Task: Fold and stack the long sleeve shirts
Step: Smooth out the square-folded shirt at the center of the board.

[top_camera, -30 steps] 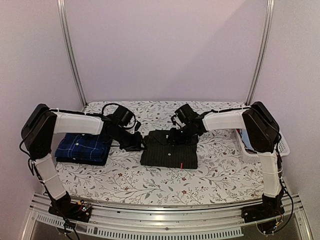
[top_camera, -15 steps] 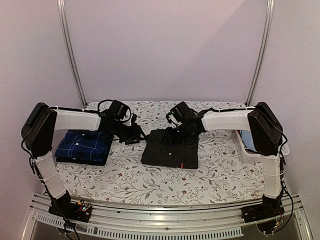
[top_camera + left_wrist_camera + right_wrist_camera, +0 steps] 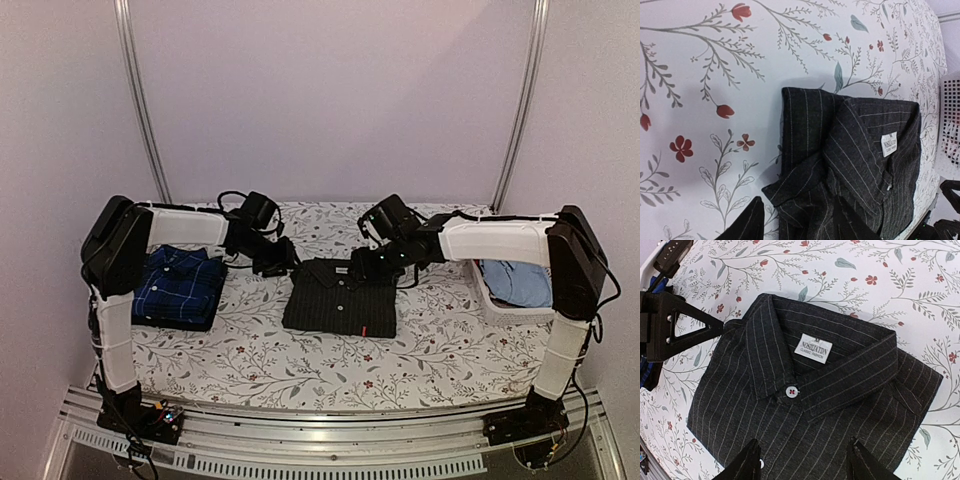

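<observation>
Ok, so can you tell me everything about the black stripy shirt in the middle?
The black pinstriped shirt looks like woven cloth with thin pale stripes. It is folded into a neat rectangle, front up, collar toward the far side. A white label shows inside the collar, a pale button sits at the neck, and a tiny red tag is near its front edge. It lies flat on the flowery tablecloth; the left gripper is right at its far left corner.

We find one white neck label [image 3: 813, 348] inside the collar of the black pinstriped shirt [image 3: 765, 405]; its bottom dark printed line reads CLASSIC FASHION.
</observation>
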Controlling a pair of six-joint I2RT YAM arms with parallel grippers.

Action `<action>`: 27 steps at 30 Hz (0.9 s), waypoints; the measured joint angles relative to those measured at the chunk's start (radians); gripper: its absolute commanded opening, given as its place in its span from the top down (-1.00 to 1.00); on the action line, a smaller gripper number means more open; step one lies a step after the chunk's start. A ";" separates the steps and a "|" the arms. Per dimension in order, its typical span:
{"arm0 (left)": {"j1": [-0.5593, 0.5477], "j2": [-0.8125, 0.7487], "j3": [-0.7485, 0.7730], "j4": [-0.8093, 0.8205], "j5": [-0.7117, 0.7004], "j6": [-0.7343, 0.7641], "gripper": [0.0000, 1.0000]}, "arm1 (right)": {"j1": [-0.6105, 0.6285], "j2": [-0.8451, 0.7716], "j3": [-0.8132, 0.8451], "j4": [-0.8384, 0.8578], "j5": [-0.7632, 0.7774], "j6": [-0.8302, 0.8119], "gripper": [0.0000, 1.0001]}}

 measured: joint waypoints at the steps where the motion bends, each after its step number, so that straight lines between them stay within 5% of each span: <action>1: 0.000 0.005 0.007 -0.004 -0.001 -0.001 0.05 | -0.005 -0.014 -0.018 0.000 0.004 0.002 -0.14; 12: 0.005 0.048 0.016 0.012 0.035 -0.056 0.20 | 0.002 -0.153 -0.201 -0.007 0.004 0.025 0.00; 27: 0.008 0.072 0.026 0.066 0.076 -0.060 0.96 | 0.121 -0.190 -0.407 0.000 -0.063 0.047 0.05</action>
